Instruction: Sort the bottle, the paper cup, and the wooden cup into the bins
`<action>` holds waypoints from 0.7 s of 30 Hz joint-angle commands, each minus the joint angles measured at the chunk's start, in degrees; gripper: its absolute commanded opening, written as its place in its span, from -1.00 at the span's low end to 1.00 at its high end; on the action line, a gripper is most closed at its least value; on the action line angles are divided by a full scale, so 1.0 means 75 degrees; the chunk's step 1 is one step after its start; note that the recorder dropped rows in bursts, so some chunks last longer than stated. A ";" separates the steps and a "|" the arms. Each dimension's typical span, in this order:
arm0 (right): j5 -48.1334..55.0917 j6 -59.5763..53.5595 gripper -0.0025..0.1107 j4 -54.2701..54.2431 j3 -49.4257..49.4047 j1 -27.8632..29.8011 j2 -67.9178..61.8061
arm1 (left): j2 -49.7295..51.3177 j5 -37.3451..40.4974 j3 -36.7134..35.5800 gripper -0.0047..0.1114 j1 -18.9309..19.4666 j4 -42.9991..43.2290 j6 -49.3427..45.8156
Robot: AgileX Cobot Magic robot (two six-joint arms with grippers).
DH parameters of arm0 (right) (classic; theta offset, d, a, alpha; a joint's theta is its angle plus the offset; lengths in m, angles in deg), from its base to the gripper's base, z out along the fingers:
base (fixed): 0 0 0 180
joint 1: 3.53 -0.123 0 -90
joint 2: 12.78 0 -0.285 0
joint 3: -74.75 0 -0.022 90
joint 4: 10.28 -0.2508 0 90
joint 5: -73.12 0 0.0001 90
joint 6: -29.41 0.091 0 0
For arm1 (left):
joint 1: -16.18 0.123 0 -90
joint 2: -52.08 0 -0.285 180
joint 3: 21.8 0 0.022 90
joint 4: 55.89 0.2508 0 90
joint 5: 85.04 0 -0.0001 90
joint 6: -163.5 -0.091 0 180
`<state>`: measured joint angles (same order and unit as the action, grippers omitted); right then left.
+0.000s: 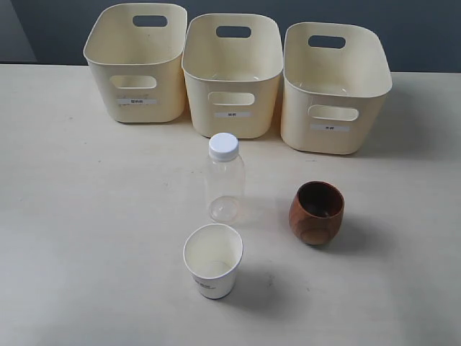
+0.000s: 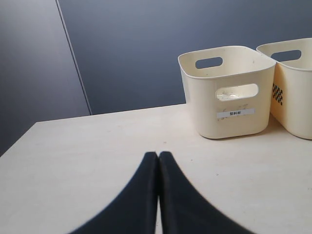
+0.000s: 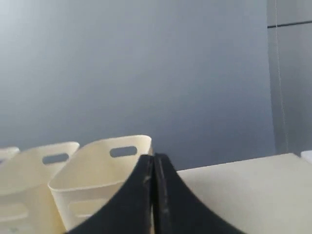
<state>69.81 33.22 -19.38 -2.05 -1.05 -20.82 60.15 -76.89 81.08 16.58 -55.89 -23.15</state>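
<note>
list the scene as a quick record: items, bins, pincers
bottle: upright, capped, mid table, in front of the middle bin
paper cup: upright, nearest the camera, apart from the bottle
wooden cup: upright, right of the bottle, not touching it
bins: three in a row at the back; none of the items is in them
left pincer: shut, holding nothing
right pincer: shut, holding nothing

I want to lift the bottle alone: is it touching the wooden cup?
Apart. The exterior view shows bare table between the bottle and the wooden cup.
</note>
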 commanded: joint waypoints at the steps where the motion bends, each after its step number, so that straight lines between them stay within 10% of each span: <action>1: -0.0263 0.0301 -0.97 -0.1640 -0.0056 0.0046 0.0033 | -0.0038 -0.0053 -0.0014 -0.92 0.0004 0.0000 0.0012; 14: -0.1388 0.1855 -0.97 -0.0778 0.0742 0.0031 0.0033 | -0.0038 -0.0053 -0.0014 -0.92 0.0004 0.0000 0.0012; 21: -0.1656 0.5863 -0.97 0.5826 0.3395 0.0031 -0.1580 | -0.0038 -0.0053 -0.0014 -0.92 0.0004 0.0000 0.0012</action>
<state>58.23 68.27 8.23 18.38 -1.05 -27.79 60.15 -76.89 81.08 16.58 -55.89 -23.15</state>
